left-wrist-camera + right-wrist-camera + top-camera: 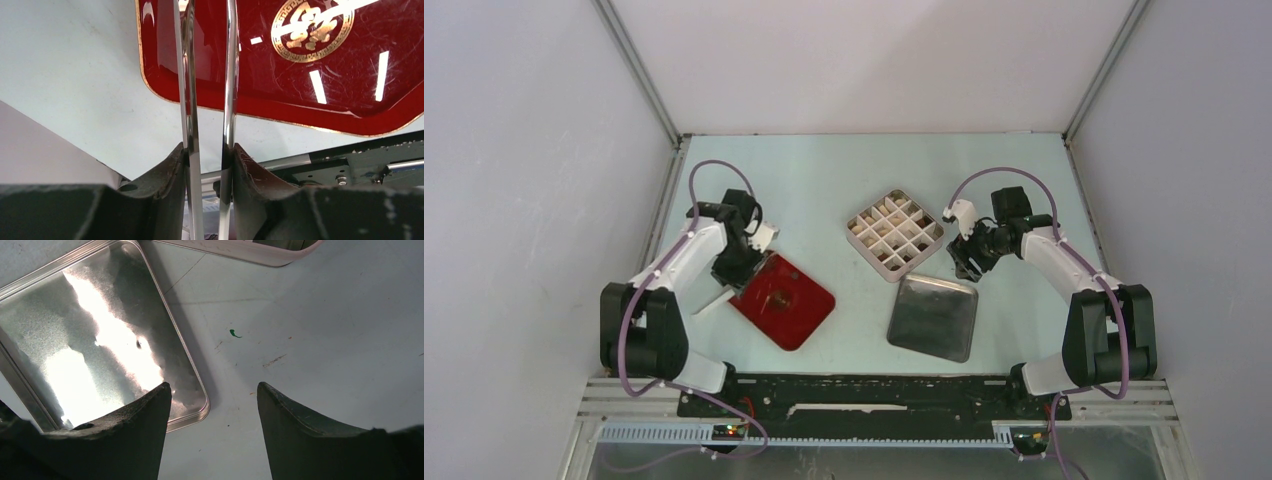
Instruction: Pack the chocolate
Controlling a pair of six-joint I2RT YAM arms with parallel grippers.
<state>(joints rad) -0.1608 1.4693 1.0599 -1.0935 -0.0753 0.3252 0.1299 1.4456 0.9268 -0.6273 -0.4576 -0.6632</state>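
1. At the left, the left gripper (207,150) is clenched on metal tongs (230,75), whose arms reach over a corner of the red tray (300,80);
2. the right gripper (214,386) is released, empty, above the table (325,340) beside a shallow metal tin (75,340);
3. the chocolate (890,261) lies in cells of the divided box (850,231), between both arms.
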